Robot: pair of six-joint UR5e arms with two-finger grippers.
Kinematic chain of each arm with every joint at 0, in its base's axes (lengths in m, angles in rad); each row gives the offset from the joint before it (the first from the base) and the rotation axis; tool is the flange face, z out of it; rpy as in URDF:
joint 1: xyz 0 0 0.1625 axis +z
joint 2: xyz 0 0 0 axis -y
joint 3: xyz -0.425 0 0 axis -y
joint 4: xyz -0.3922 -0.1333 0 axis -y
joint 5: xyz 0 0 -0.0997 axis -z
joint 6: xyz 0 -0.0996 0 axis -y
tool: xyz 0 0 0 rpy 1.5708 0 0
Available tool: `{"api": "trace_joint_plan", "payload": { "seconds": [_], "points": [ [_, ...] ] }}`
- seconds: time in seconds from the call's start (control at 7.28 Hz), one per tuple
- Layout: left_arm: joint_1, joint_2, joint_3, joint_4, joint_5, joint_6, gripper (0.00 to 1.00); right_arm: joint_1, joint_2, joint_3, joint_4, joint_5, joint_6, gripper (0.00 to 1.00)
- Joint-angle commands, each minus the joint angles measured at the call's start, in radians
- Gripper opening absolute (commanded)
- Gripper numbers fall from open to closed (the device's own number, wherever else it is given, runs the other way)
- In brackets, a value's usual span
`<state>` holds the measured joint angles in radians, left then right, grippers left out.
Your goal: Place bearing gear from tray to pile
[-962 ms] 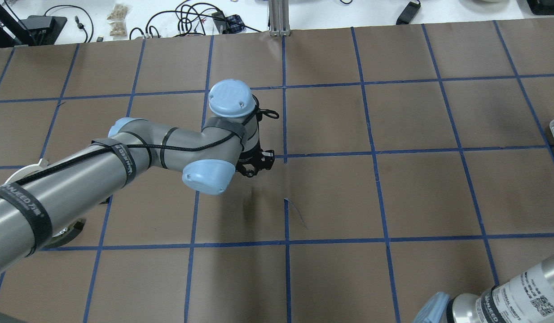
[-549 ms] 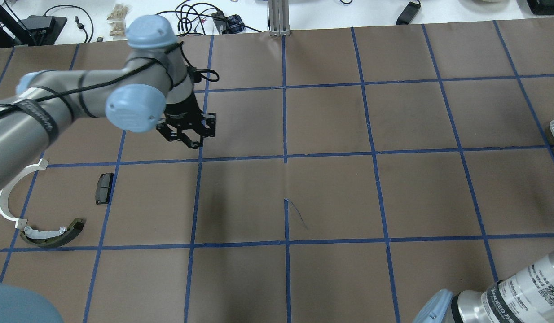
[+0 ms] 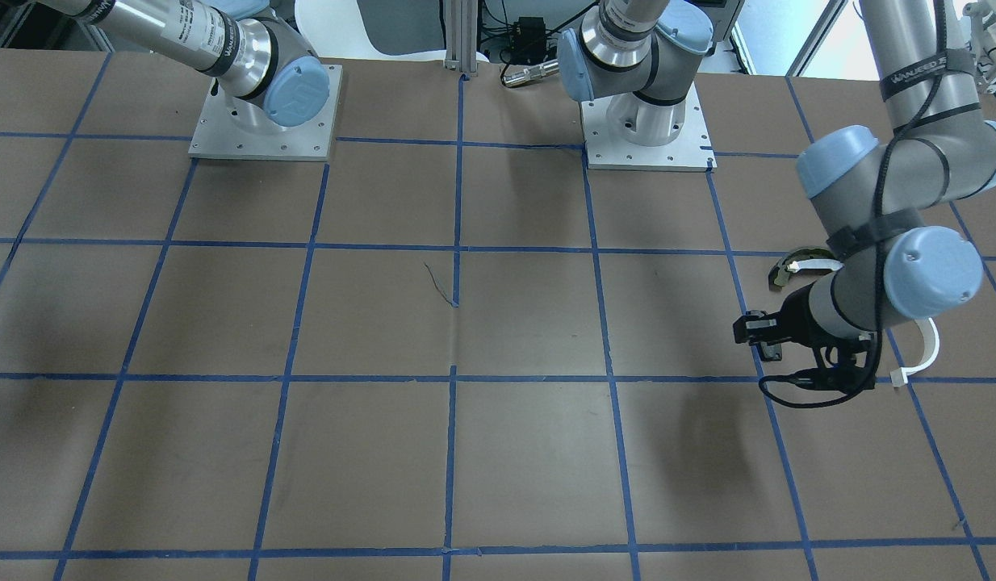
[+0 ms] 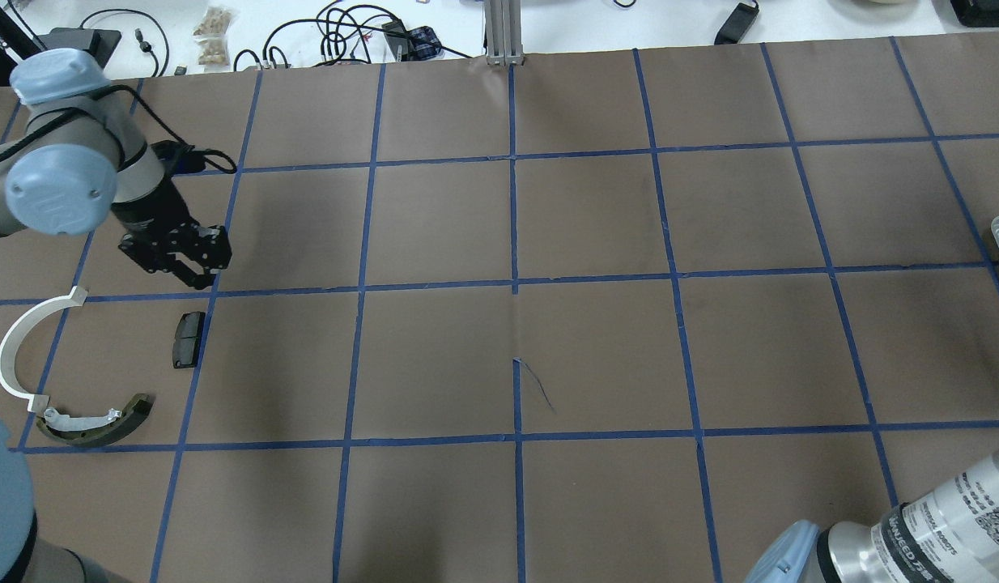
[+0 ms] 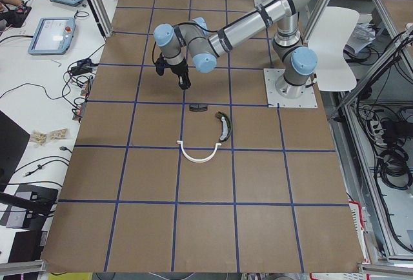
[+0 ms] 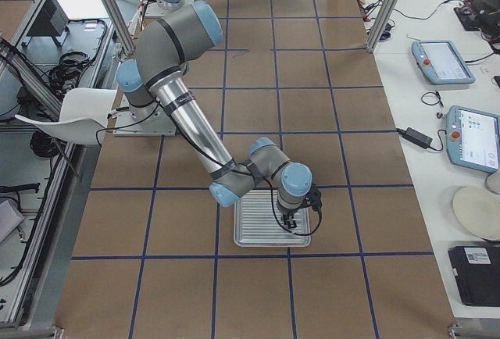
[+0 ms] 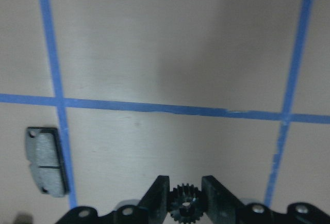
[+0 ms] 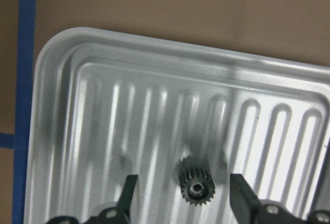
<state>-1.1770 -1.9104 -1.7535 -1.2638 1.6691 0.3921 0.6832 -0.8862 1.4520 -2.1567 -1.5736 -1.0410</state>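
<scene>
Holds one small black bearing gear (image 7: 184, 202) clamped in left gripper (image 7: 185, 185), above brown table (image 4: 597, 356) at left, near pile (image 4: 185, 350): black pad (image 4: 189, 338), white arc (image 4: 12, 346), olive shoe (image 4: 96, 427). Shows second gear (image 8: 196, 186) lying in tray (image 8: 103, 105) at right, between right gripper's (image 8: 184, 181) spread jaws.

Black gear (image 7: 184, 206) gripped in left pincer (image 7: 185, 184)

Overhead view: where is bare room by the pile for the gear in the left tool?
Bare paper lies between the white arc, black pad and olive shoe, and across the tape line right of the pad. Crowded where arc nears shoe.
</scene>
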Motion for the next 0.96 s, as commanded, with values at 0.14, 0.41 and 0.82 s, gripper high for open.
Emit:
{"api": "trace_joint_plan", "payload": {
  "seconds": [0.14,0.41,0.82],
  "points": [
    [0.148,-0.042,-0.116,0.252,0.026,0.203,0.00,0.001,0.007,-0.001,0.000,0.000,-0.008,0.40],
    [0.148,-0.044,-0.126,0.256,0.027,0.209,0.81,0.001,0.006,-0.001,0.001,-0.011,-0.007,0.01],
    [0.126,0.002,-0.098,0.232,0.027,0.189,1.00,0.012,-0.025,0.004,0.040,-0.074,-0.004,0.00]
  ]
}}
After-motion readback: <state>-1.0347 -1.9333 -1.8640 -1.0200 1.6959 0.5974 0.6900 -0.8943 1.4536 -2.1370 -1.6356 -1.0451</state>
